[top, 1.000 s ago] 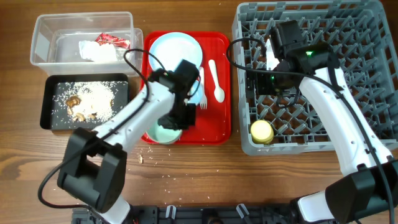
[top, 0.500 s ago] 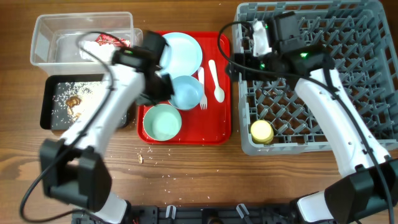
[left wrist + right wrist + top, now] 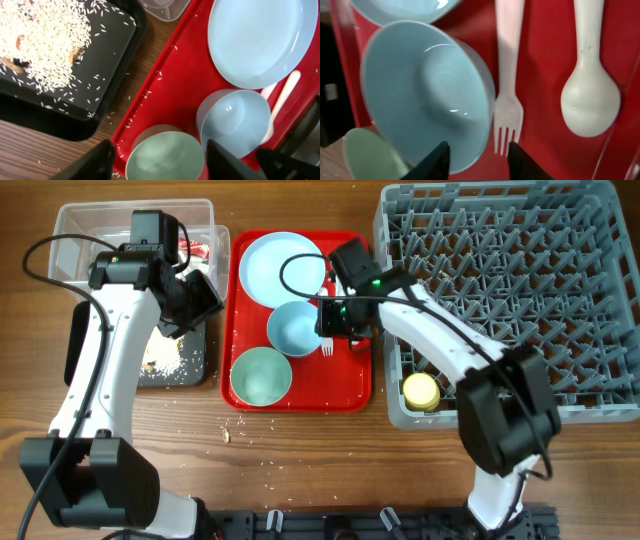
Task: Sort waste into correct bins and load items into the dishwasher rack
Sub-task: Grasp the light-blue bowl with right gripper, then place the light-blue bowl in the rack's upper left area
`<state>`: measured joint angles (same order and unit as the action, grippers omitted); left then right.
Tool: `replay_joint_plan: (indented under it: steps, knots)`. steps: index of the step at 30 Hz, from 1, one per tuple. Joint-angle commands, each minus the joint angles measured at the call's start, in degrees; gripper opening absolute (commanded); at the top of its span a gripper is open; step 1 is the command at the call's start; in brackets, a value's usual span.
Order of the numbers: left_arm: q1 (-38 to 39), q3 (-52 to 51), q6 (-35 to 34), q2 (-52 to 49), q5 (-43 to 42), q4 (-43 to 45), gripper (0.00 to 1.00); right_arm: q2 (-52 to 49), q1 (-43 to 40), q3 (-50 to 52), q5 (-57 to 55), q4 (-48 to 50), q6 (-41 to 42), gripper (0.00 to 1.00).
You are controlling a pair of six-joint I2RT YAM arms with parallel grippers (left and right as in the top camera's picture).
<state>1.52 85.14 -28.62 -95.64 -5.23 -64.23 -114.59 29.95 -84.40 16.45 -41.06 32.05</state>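
On the red tray (image 3: 355, 385) lie the light blue plate (image 3: 283, 265), light blue bowl (image 3: 295, 328), pale green bowl (image 3: 261, 375) and white fork (image 3: 327, 348). My right gripper (image 3: 336, 320) hangs low over the tray, open, its jaws straddling the blue bowl's (image 3: 420, 90) right rim next to the fork tines (image 3: 507, 120). The spoon (image 3: 590, 100) lies to the right. My left gripper (image 3: 188, 305) is open and empty above the black tray (image 3: 190, 365). Its fingers (image 3: 95, 162) are clear of the green bowl (image 3: 165, 157). The yellow cup (image 3: 421, 391) sits in the grey rack (image 3: 520, 280).
The clear tub (image 3: 90, 235) at back left holds a red wrapper (image 3: 197, 252). White rice grains lie scattered on the black tray (image 3: 110, 60). A few crumbs lie on the wooden table (image 3: 250, 450) in front of the red tray.
My left arm has swung left from the red tray to over the black tray and has opened, leaving the green bowl there. My right arm has come from the rack down to the tray, its jaws narrowing.
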Motion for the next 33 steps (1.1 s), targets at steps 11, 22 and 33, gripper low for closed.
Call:
replay_joint_plan:
  steps: [11, 22, 33]
  knots:
    - [-0.2, 0.6, -0.3, 0.2, 1.5, 0.2, 1.0, -2.1, 0.2, 0.1, -1.1, 0.8, 0.8, 0.04]
    - [-0.2, 0.6, -0.3, 0.2, 1.5, 0.2, 1.0, 24.7, -11.2, -2.4, -53.7, -1.4, -4.8, 0.04]
    - [-0.2, 0.6, -0.3, 0.2, 1.5, 0.2, 1.0, 6.4, -11.2, -2.3, -78.1, 41.0, -66.8, 0.04]
